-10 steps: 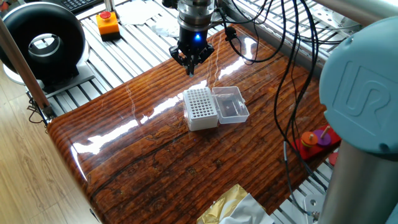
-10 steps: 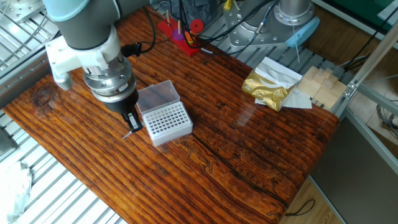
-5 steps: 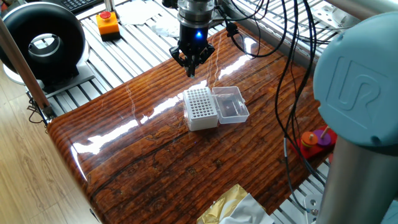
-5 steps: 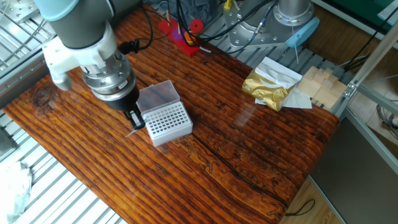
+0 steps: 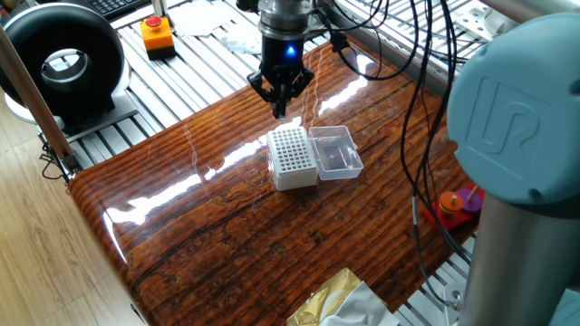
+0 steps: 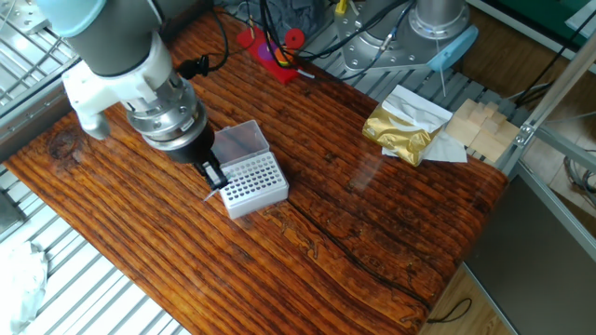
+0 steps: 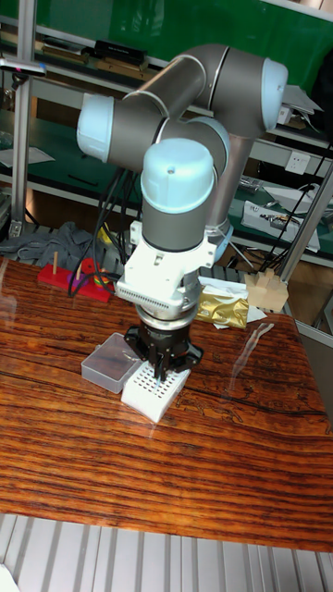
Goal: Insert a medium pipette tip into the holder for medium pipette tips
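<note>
One gripper, fingers pinched on one medium pipette tip, hovers just beside one white holder, its clear lid open, well away from one red stand.

Med. pipette tip small but visible; gripper jaws closed on it.

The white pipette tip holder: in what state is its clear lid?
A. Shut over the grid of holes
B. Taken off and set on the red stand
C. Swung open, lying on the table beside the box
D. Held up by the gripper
C: the clear lid lies flat beside the white pipette tip holder, leaving the hole grid uncovered.
</note>
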`<state>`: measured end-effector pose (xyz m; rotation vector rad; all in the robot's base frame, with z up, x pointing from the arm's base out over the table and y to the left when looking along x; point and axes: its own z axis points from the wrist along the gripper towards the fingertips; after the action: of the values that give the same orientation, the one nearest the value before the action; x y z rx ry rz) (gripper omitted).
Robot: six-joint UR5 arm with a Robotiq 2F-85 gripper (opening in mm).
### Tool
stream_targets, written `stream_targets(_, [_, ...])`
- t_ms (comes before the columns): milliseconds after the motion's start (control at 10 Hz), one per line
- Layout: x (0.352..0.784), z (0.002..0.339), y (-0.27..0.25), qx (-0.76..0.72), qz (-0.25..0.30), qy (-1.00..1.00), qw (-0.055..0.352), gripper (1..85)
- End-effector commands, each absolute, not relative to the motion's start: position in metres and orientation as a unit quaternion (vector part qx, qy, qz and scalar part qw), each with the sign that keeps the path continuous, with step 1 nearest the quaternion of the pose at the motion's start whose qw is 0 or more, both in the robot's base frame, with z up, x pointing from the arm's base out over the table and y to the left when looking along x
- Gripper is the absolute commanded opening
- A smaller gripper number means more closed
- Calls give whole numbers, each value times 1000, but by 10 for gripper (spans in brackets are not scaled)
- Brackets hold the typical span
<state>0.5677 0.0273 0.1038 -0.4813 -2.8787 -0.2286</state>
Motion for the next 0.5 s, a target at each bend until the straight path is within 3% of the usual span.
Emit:
stream_targets(0, [554, 109, 31, -139, -85, -978, 134, 10])
stream_targets(400, [543, 114, 37, -113, -98, -976, 155, 10])
